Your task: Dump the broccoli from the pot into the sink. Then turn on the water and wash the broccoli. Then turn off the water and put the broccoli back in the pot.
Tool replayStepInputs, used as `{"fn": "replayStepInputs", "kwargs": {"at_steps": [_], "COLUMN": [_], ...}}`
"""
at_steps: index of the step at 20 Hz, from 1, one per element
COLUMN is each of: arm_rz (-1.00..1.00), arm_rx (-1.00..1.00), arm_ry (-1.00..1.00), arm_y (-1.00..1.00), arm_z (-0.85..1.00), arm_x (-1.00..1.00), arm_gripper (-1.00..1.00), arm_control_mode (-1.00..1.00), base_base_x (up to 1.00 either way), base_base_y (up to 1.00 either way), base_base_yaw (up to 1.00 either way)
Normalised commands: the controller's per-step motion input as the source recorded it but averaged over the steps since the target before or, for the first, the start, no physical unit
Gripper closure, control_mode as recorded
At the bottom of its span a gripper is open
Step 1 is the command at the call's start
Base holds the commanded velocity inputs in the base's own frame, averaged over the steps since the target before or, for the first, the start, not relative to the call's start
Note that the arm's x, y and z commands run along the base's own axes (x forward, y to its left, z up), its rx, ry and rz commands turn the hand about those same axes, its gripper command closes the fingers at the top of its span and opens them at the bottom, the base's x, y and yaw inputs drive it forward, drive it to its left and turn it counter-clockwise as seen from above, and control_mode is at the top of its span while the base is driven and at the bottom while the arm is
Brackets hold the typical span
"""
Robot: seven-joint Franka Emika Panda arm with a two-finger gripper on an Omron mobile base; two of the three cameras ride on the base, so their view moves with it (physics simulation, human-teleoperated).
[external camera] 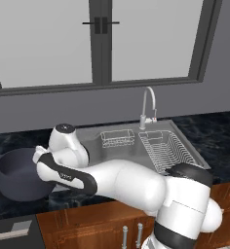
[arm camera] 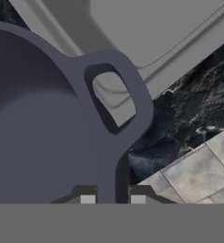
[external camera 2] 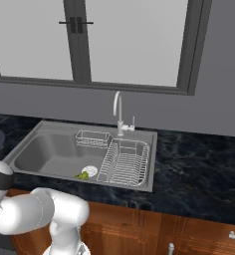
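Fingers (arm camera: 112,199) narrow, pinched on pot (arm camera: 42,137) rim beside loop handle (arm camera: 118,95) — pot on bench (external camera: 19,138) left of sink (external camera 2: 50,149). Rigid, likely heavy; rim grip sound. Broccoli (external camera 2: 82,175) in sink by drain — light, small.

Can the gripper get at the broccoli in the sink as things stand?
Probably not yet. The gripper has its jaws shut on the pot wall by a loop handle, left of the sink. The broccoli lies uncovered beside the drain, so the way looks free once the pot is released.
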Motion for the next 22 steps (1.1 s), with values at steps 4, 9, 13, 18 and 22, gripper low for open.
{"fn": "replayStepInputs", "kwargs": {"at_steps": [4,9,13,18,22], "arm_rz": [0.00,0.00,0.00,0.00,0.00], "arm_rx": [0.00,0.00,0.00,0.00,-0.01], "arm_ry": [0.00,-0.01,-0.01,-0.04,-0.03], "arm_y": [0.00,0.00,0.00,0.14,0.32], "arm_z": [-0.16,-0.12,-0.05,0.00,0.00], "arm_x": [0.11,0.09,0.12,0.06,0.01], "arm_gripper": [1.00,1.00,1.00,1.00,1.00], "arm_control_mode": [-1.00,-1.00,-1.00,-1.00,-1.00], "base_base_x": [0.00,0.00,0.00,0.00,0.00], "base_base_y": [0.00,0.00,0.00,0.00,0.00], "base_base_yaw": [0.00,0.00,0.00,0.00,0.00]}}
